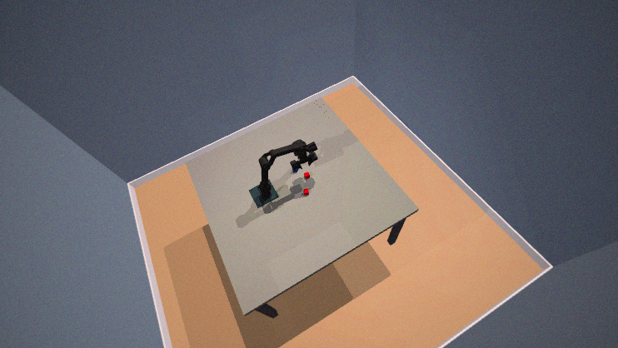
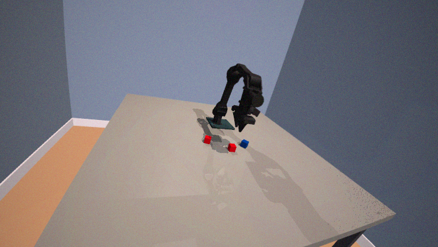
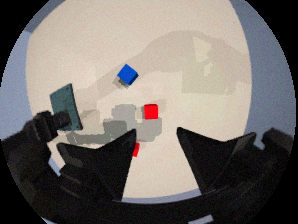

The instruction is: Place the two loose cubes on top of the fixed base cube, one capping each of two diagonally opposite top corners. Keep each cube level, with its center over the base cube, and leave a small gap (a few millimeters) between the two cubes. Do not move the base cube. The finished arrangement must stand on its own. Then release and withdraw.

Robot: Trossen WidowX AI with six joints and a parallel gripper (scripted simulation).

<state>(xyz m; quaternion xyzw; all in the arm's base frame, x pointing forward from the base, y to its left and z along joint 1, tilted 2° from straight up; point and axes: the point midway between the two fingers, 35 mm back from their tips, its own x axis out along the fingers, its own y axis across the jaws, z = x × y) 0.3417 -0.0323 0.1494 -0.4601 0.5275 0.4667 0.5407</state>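
A blue cube [image 1: 295,171] [image 2: 244,143] [image 3: 127,74] lies on the table, partly hidden by the gripper in the top view. A red cube [image 1: 306,175] [image 2: 232,147] [image 3: 151,111] lies near it, apart from it. A second red cube [image 1: 306,191] [image 2: 207,139] [image 3: 136,149] lies farther from the blue one; a finger partly covers it in the wrist view. No cube is on another. My gripper [image 1: 303,164] [image 2: 238,129] [image 3: 156,131] is open and empty, pointing down above the height of the cubes. In the wrist view the nearer red cube shows just beyond the gap between the fingertips.
The cubes rest on a pale table [image 1: 346,216] [image 2: 153,168] [image 3: 210,105]. The arm's dark green base plate [image 1: 256,196] [image 2: 226,124] [image 3: 62,100] is behind the cubes in the exterior view. Arm shadows fall around the cubes.
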